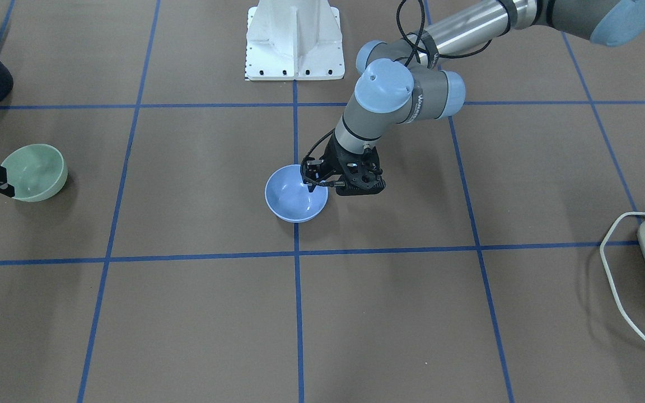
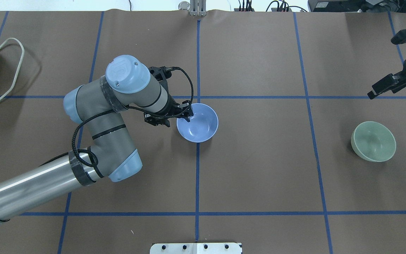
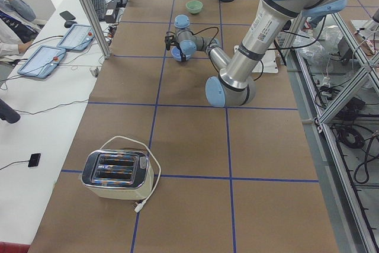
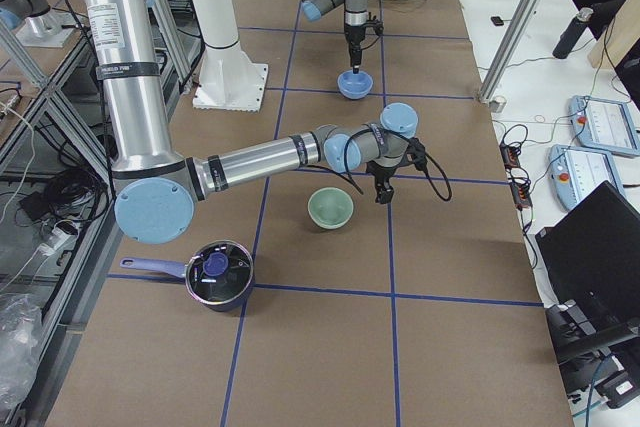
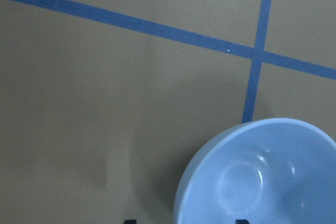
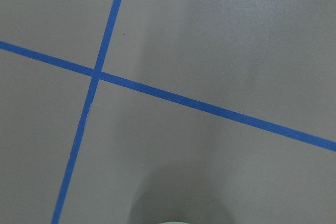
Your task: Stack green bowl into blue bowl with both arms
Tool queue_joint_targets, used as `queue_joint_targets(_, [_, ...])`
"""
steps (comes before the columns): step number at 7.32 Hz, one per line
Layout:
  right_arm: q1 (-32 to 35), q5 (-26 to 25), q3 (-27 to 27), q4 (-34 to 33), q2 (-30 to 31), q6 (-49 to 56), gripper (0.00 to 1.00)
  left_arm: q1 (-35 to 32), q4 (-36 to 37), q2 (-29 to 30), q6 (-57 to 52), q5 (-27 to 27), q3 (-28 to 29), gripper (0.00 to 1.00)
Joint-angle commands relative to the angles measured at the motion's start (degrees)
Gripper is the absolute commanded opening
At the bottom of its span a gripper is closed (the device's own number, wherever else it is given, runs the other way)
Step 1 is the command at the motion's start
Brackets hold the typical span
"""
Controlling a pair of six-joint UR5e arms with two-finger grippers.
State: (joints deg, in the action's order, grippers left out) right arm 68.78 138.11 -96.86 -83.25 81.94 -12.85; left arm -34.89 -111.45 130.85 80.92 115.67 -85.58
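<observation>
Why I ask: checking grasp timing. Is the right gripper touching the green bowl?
Apart. The overhead view shows bare table between the right gripper and the green bowl.

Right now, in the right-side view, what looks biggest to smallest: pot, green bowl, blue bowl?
1. pot
2. green bowl
3. blue bowl
The blue bowl sits farther from the camera, so the bowls' order is unsure.

READABLE MARKINGS: White lettering runs along the grey wrist link of the left arm (image 1: 419, 106) in the front-facing view; only its opening letters, "UNIV", can be made out. A similar printed band on the right arm (image 4: 118, 69), seen from the right side, is too small to read.
</observation>
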Motion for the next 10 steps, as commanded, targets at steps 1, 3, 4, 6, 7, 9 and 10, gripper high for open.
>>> queue_joint_targets(1, [0.0,-0.2,0.4,2.4,0.9,1.0,0.94,-3.0,0.3,-1.2,-0.3,3.5,-2.1,0.72])
queue_joint_targets(3, [0.0,-0.1,1.4,13.1,5.6,0.9,0.91,-5.8,0.4,-2.6,-0.7,6.1,-3.9,0.72])
queue_joint_targets(4, [0.0,0.1,2.6,16.8,7.4,0.8,0.91,-7.3,0.8,-4.8,-3.8,7.3,-6.0,0.73])
queue_joint_targets(6, [0.0,0.1,3.3,19.4,9.8,0.6,0.91,-12.2,0.8,-8.8,-9.7,11.7,-6.4,0.73])
queue_joint_targets(7, [0.0,0.1,4.0,23.4,11.6,-0.1,0.91,-13.8,0.8,-10.7,-13.1,11.8,-6.5,0.73])
queue_joint_targets(9, [0.0,2.2,5.6,23.6,12.3,-0.3,0.86,-15.9,0.8,-13.9,-17.7,12.4,-7.3,0.74])
queue_joint_targets(10, [0.0,2.8,6.5,23.6,12.6,-0.3,0.86,-17.4,0.8,-16.5,-21.7,12.4,-7.8,0.74])
